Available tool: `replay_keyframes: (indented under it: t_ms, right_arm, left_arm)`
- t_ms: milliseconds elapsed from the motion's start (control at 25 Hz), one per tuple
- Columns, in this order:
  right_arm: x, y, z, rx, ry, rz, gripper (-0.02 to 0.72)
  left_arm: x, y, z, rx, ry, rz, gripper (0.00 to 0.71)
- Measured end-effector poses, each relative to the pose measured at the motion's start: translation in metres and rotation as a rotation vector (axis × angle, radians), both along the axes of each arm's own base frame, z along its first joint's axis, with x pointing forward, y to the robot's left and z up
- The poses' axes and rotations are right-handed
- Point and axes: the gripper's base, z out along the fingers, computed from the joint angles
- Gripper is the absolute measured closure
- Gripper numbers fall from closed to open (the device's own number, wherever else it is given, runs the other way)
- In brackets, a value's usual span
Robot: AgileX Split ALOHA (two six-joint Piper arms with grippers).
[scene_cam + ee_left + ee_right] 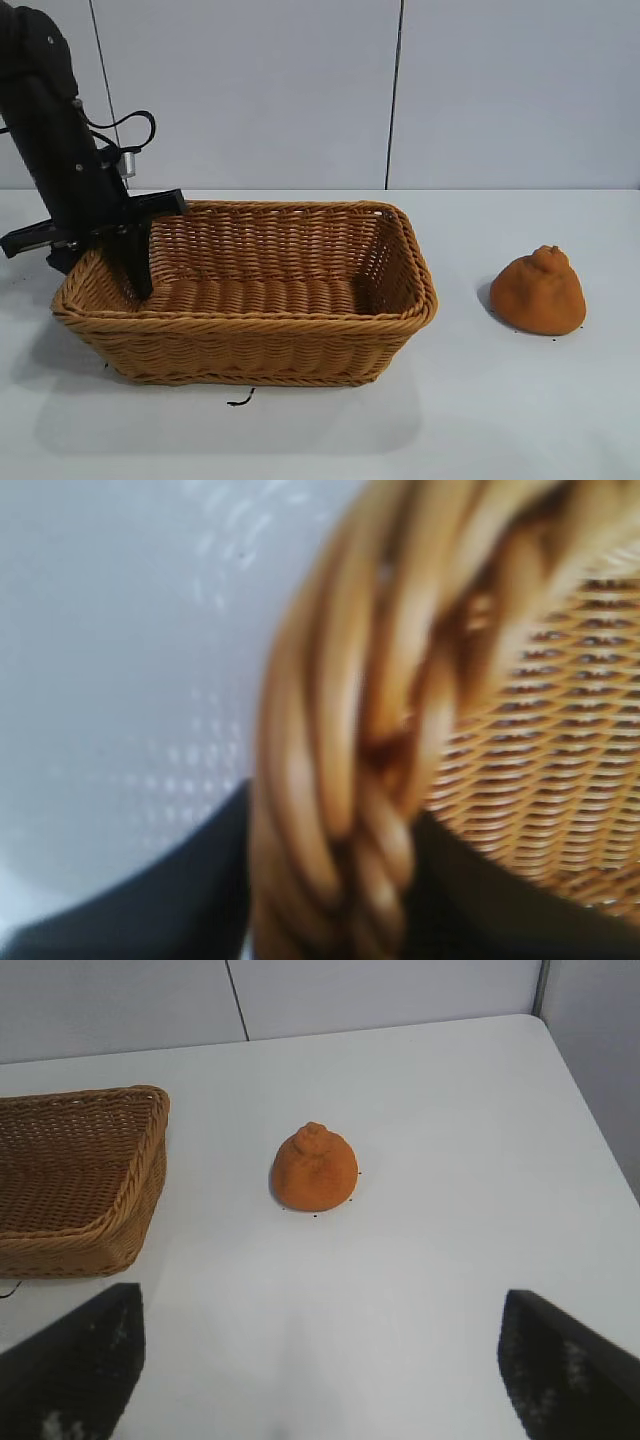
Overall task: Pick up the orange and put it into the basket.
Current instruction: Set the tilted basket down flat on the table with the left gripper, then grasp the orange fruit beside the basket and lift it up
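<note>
Progress is nil so far as you can judge from here: the orange (538, 292) sits on the table (520, 420) well apart from the basket (250, 350), off the basket's end farthest from your left arm, and nothing lies inside the basket. The whole pick and the carry over the rim are left to do.

Your left gripper (118, 262) is at the basket's opposite end, pointing steeply down. Its fingers are spread and straddle the braided rim: one finger reaches down inside the basket against the end wall, the other stands outside it. In the left wrist view the rim (340, 780) fills the gap between the two dark fingers (140, 910), and you cannot tell for certain whether either pad presses the wicker or merely stands beside it. It carries nothing.

Your right gripper (320, 1380) is the one facing the orange. Its fingers are spread wide and empty, and the fruit (315, 1170) lies ahead of it on the open table, beside the basket's near end but not touching it. That arm looks better placed for the pick.
</note>
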Motion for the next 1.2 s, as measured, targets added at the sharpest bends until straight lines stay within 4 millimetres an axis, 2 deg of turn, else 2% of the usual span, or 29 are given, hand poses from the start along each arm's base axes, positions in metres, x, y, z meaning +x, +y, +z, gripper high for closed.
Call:
replay_keyframes:
  t_ms: [40,120,200,360,400,520,720,840,1040,1080,1200]
  right_arm:
    - [0.000,0.000,0.000,0.000,0.000,0.000,0.045]
    - [0.000,0.000,0.000,0.000,0.002,0.000,0.045]
    - [0.000,0.000,0.000,0.000,0.001,0.000,0.045]
    - [0.000,0.000,0.000,0.000,0.001,0.000,0.045]
    - [0.000,0.000,0.000,0.000,0.001,0.000,0.045]
    - [0.000,0.000,0.000,0.000,0.001,0.000,0.045]
    - [0.000,0.000,0.000,0.000,0.001,0.000,0.045]
    - [0.000,0.000,0.000,0.000,0.001,0.000,0.045]
    - [0.000,0.000,0.000,0.000,0.001,0.000,0.045]
    - [0.000,0.000,0.000,0.000,0.001,0.000,0.045]
    - [0.000,0.000,0.000,0.000,0.001,0.000,0.045]
  left_arm:
    - [0.000,0.000,0.000,0.000,0.000,0.000,0.148]
    - [0.000,0.000,0.000,0.000,0.002,-0.001,0.071]
    - [0.000,0.000,0.002,-0.001,0.005,-0.004,0.037]
    - [0.002,0.000,0.015,0.000,-0.002,-0.022,0.021]
    - [0.003,0.000,0.034,-0.003,-0.030,-0.034,0.019]
    - [0.004,0.001,0.074,-0.002,-0.107,-0.056,0.018]
    - [0.006,0.008,0.131,0.064,-0.247,-0.094,0.017]
    - [0.010,0.021,0.145,0.122,-0.295,-0.090,0.017]
    - [0.015,0.067,0.145,0.244,-0.293,-0.035,0.016]
    - [0.015,0.067,0.145,0.244,-0.293,-0.035,0.016]
    - [0.017,0.107,0.145,0.268,-0.282,0.053,0.016]
